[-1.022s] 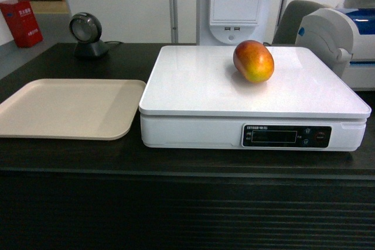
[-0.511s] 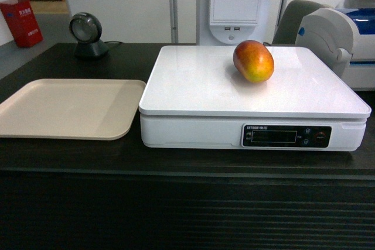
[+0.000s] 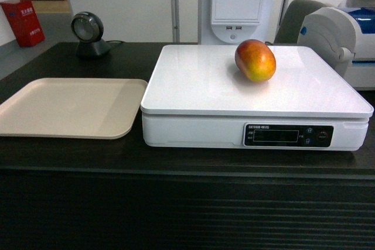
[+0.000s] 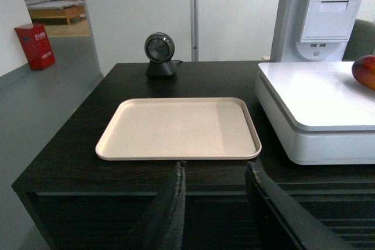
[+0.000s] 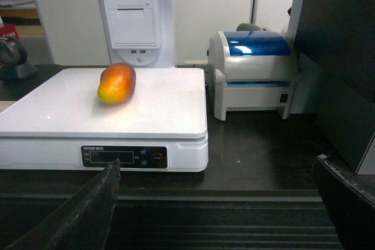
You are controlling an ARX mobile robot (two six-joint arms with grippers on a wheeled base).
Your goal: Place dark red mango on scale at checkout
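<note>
Resting flat on the table (image 3: 70, 159), a long dark top with a ribbed slatted front, are the scale, a tray and a scanner. Largest on it is the scale (image 3: 193, 95), a white box with a glossy square platter and a dark display strip on its front face. The dark red mango (image 3: 255, 60) lies on its side on the platter, toward the back and right of centre, nothing touching it. Just left of the scale, apart from it by a narrow gap, sits a beige tray (image 3: 64, 106) with nothing in it. Behind the tray stands a small round black scanner (image 3: 88, 34).

My left wrist camera shows the tray (image 4: 176, 127) full on and only a sliver of the mango (image 4: 364, 72) at the right edge. My left hand (image 4: 217, 174) hangs in front of the table edge, fingers parted, grasping nothing.

My right wrist camera shows what the left does not: a white-grey printer with a blue lid (image 5: 255, 74) just right of the scale (image 5: 152, 118), and the whole mango (image 5: 116, 83). My right hand (image 5: 217, 171) is spread wide, both fingers low at the frame corners, released, well short of the mango.
</note>
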